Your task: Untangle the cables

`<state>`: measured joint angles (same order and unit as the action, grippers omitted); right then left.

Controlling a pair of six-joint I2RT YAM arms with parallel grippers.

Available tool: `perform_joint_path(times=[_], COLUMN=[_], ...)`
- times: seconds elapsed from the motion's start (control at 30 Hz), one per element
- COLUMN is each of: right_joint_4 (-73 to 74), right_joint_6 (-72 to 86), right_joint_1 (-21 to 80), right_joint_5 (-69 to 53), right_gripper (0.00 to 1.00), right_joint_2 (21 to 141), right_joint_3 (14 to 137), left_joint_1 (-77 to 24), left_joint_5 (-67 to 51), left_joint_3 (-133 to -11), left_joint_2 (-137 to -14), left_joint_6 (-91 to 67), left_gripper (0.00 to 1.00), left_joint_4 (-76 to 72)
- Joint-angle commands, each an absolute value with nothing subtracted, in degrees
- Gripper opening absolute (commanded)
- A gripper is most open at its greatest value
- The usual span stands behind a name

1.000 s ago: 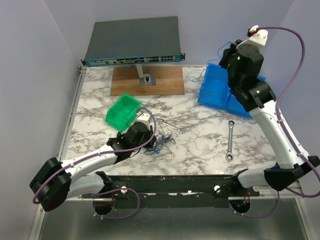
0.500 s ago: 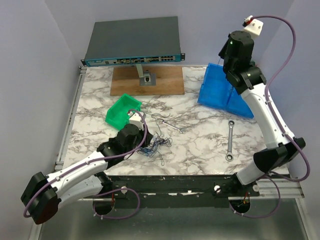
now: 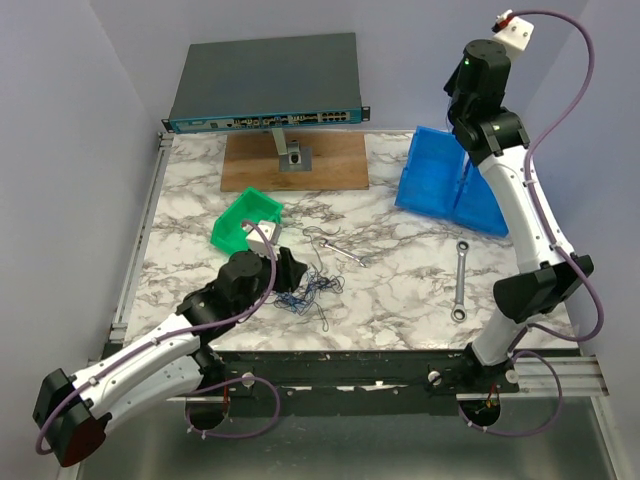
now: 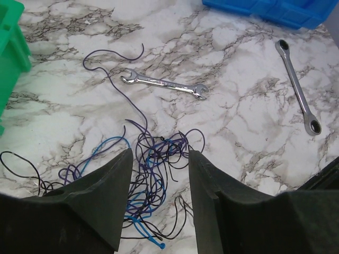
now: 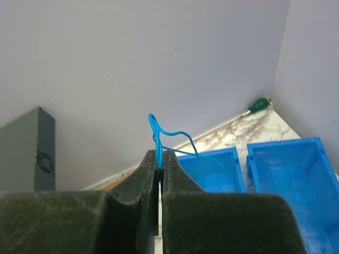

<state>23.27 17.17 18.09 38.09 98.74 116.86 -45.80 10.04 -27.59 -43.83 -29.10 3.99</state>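
My left gripper (image 4: 159, 154), jaws parted, hovers over the cables (image 3: 310, 292) knotted at six o'clock of the small wrench (image 4: 163, 84); my right gripper (image 5: 160, 154) pinches one blue strand (image 5: 158, 131) aloft, thin enough to slip.

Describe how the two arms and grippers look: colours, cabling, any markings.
Both match: white link shells, black joint housings, on left arm and right arm. A thick purple cable loops along each. The right wrist carries a small green light and a white block with a red tip. The left gripper and right gripper have matte black, wedge-shaped fingers. No lettering visible.
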Motion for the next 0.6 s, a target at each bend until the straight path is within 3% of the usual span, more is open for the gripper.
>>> perform_joint_path(times=[0.0, 0.57], right_joint_4=[24.04, 24.52], right_joint_6=[14.40, 16.73], right_joint_1=[17.75, 12.66], right_joint_5=[38.51, 35.74], right_gripper=[0.01, 0.01], right_joint_2=[101.05, 106.52], right_joint_3=[121.67, 115.10], left_joint_1=[-45.61, -45.56], left_joint_5=[11.65, 13.77], left_joint_3=[-26.56, -28.21], left_joint_2=[-41.52, -41.30], left_joint_6=[-28.08, -27.29], left_gripper=[0.49, 0.54], left_joint_4=[4.69, 7.28])
